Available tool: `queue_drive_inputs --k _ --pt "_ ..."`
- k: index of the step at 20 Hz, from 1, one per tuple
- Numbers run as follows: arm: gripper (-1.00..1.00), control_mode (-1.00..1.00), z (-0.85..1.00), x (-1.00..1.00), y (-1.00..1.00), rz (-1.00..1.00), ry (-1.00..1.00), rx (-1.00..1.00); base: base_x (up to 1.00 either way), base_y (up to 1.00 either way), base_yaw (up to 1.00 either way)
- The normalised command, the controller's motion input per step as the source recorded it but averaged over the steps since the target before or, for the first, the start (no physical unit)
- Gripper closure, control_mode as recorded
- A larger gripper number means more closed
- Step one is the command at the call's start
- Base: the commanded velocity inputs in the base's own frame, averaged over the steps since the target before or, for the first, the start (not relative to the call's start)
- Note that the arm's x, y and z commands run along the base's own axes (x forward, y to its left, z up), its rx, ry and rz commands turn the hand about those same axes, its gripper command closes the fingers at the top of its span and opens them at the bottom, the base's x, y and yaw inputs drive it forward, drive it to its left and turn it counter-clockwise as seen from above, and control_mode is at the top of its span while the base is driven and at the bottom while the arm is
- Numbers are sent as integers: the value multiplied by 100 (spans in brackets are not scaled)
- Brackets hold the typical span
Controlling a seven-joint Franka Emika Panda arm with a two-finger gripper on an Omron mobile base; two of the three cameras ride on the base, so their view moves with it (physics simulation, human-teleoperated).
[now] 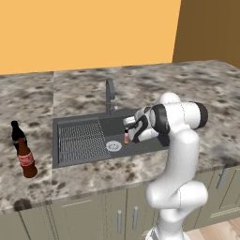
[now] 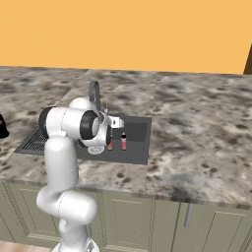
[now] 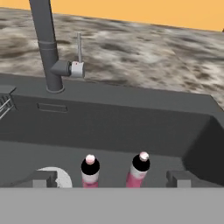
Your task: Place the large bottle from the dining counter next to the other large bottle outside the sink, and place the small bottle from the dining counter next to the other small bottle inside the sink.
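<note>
reaching low over the sink [image 1: 84, 123], the pincer [image 3: 111, 179] stands apart above two small bottles [image 3: 90, 169].

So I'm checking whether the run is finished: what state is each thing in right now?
brown bottle: upright on the counter, left of the sink, beside the near-black bottle.
near-black bottle: upright, just behind it.
two small bottles: upright side by side inside the sink, near the drain.
gripper: open, holding nothing, around the small bottles.
faucet: no water running.
</note>
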Motion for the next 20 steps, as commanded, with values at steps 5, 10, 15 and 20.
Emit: queue_drive_inputs --k 5,10,15,20 --pt "-100 -100 29 -47 -25 -1 -2 0 0 0 0" --pt "-100 -100 49 -26 -22 0 -4 0 0 0 0" --pt "-100 -100 39 -32 -20 0 -3 0 0 0 0" --pt "-100 -100 23 -29 -21 0 0 0 0 0 0"
